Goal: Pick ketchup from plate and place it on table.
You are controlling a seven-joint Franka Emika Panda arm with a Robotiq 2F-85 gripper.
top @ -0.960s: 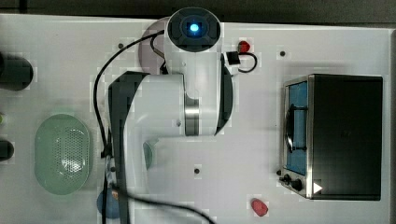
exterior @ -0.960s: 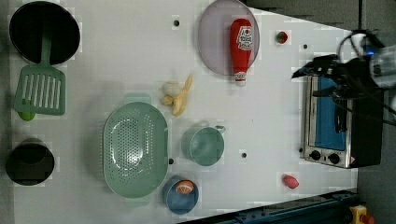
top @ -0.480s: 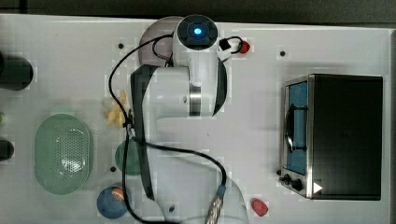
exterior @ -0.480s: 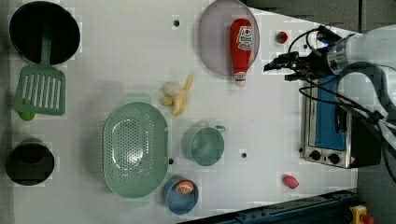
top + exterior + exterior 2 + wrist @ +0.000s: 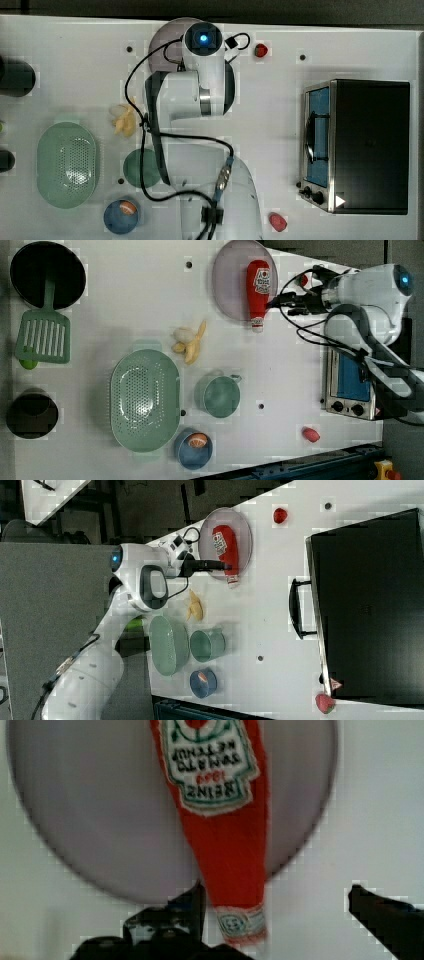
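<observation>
Lying on one plate [image 5: 227,285], one ketchup [image 5: 257,290] sits beneath one tool [image 5: 277,905], fingers spread wide

The ketchup [image 5: 258,290] lies on the plate [image 5: 230,280], cap end overhanging the table [image 5: 125,300].

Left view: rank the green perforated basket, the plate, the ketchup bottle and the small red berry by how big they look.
1. Green perforated basket, the largest.
2. Plate, a little smaller than the basket.
3. Ketchup bottle, shorter than the plate is wide.
4. Small red berry, tiny and partly hidden by the arm's cables.
</observation>
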